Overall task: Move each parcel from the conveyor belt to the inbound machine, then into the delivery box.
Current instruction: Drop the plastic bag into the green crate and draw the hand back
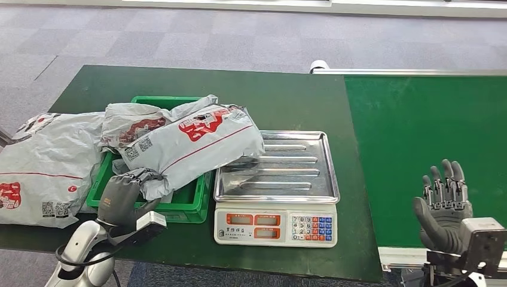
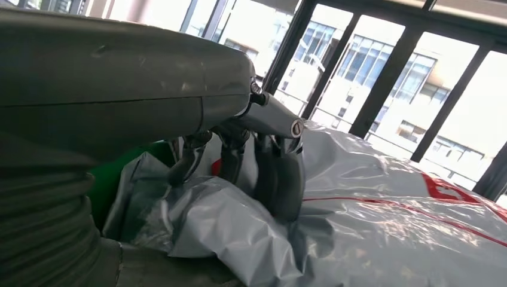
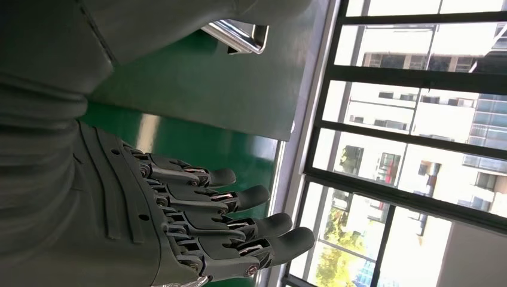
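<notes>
Letting go of a bag over the green box

Letting go of the near end of a grey bag (image 1: 190, 143) with the left hand (image 1: 122, 197), fingers (image 2: 281, 179) still curled over the crinkly plastic. Lying half on the green box (image 1: 197, 203) and half on the edge of the scale tray (image 1: 299, 164), so most likely on its way from the scale into the box. Resting under it in the box, another bag (image 1: 128, 128), and flat on the table just beside the box, a third bag (image 1: 42, 167). Waiting over the green belt (image 1: 418, 131), the right hand (image 1: 443, 206), fingers spread and straight, holding nothing, probably ready for the next bag. Needing next, most likely, just a full let-go
</notes>
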